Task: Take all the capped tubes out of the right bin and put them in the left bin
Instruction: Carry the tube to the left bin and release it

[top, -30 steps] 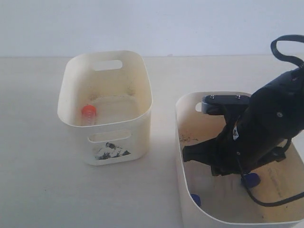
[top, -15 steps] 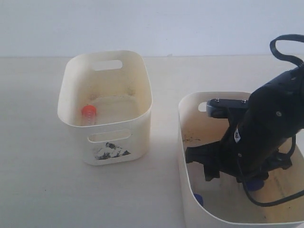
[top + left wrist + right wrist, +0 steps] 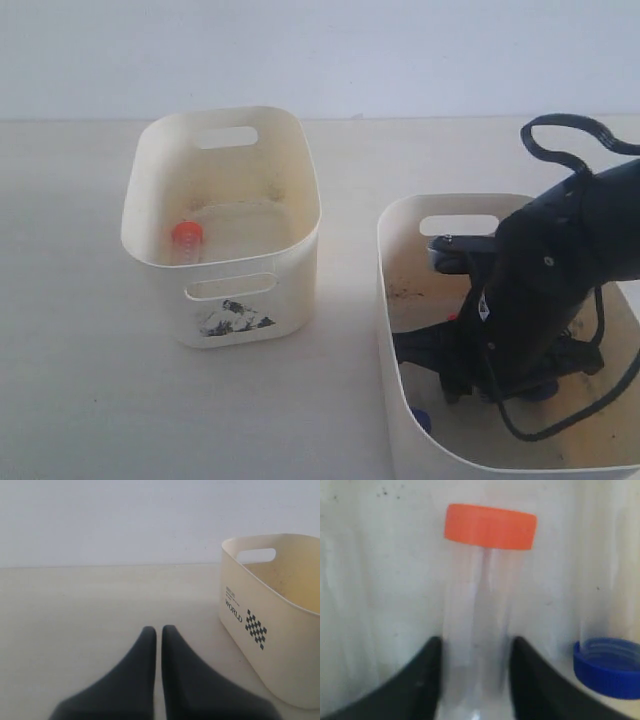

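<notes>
The right bin (image 3: 400, 300) sits front right with my right arm (image 3: 545, 285) reaching down into it. On its floor lies a clear tube with an orange cap (image 3: 490, 526), and my right gripper (image 3: 476, 647) is closing on its body, one finger to each side. A blue-capped tube (image 3: 607, 667) lies just beside it. In the exterior view a blue cap (image 3: 421, 419) shows by the bin's near wall and another (image 3: 541, 392) under the arm. The left bin (image 3: 290, 240), with its black label, holds one orange-capped tube (image 3: 186, 240). My left gripper (image 3: 159, 632) is shut and empty over bare table.
Close beside my left gripper stands a cream bin (image 3: 270, 630) with a checkered diamond print, the word WORLD and a handle slot; which of the two bins it is I cannot tell. A white wall (image 3: 320, 50) bounds the table's far edge.
My right arm has sunk deeper into the right bin and swung more upright, bringing the gripper down around the orange-capped tube. The left bin and its tube have not moved.
</notes>
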